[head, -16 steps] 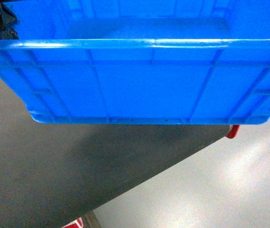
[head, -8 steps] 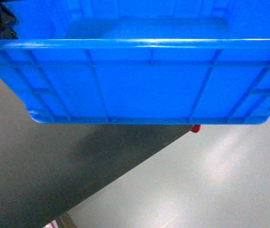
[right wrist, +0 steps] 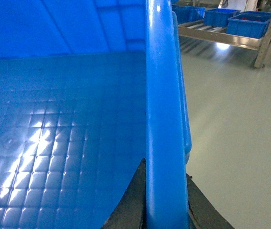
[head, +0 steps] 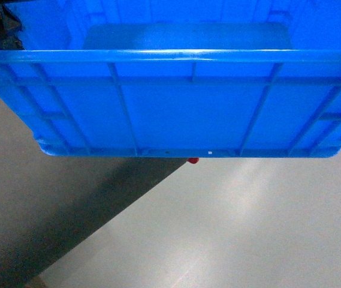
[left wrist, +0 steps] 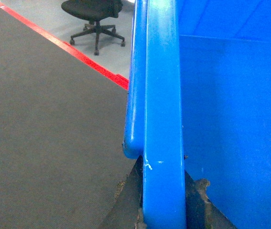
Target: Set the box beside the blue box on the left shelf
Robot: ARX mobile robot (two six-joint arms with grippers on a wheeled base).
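The large blue box fills the upper head view, carried off the floor, its inside bare. In the left wrist view my left gripper is shut on the box's thick rim, one dark finger on each side. My right gripper is shut the same way on the opposite rim. Far off at the top right of the right wrist view stands the steel shelf with rollers, and blue boxes sit on it.
Below the box lie a dark grey mat and pale glossy floor. A red line borders the mat. A black office chair stands beyond it. A steel upright frames the shelf.
The mat's edge and a small red mark under the box have slid left in the head view, and more pale floor shows. The box keeps its place between the grippers.
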